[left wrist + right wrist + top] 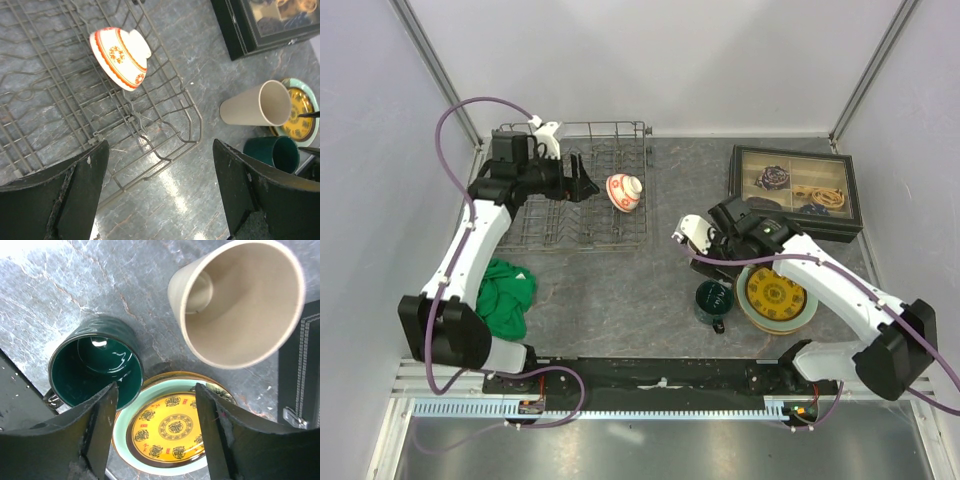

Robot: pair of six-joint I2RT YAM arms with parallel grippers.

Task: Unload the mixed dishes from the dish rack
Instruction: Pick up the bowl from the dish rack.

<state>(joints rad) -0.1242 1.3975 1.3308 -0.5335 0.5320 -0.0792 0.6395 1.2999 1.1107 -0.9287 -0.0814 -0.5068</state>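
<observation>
Left gripper [160,150]: jaws spread wide and holding nothing, poised over the right end of the dish rack [60,100]; only the two dark fingertips show in the wrist view.
Small red-and-white bowl [121,56]: in the rack near its right end, tipped on its side among the wires, apart from the fingers.
Right gripper [156,390]: open and empty above the unloaded pieces; in the overhead view it is hard to pick out beneath the arm.
Beige cup [240,300]: on the table [620,290], near the dark green mug [95,365]; the arm hides it from overhead.
Yellow-gold patterned dish [172,432]: lies in the pale green plate [165,469]; both are partly cut off by the fingers.
Brown edge under the plate: too little shows to identify it.
Surroundings: dark-framed box [790,150] behind the right arm, green cloth [505,290] beside the left arm.
</observation>
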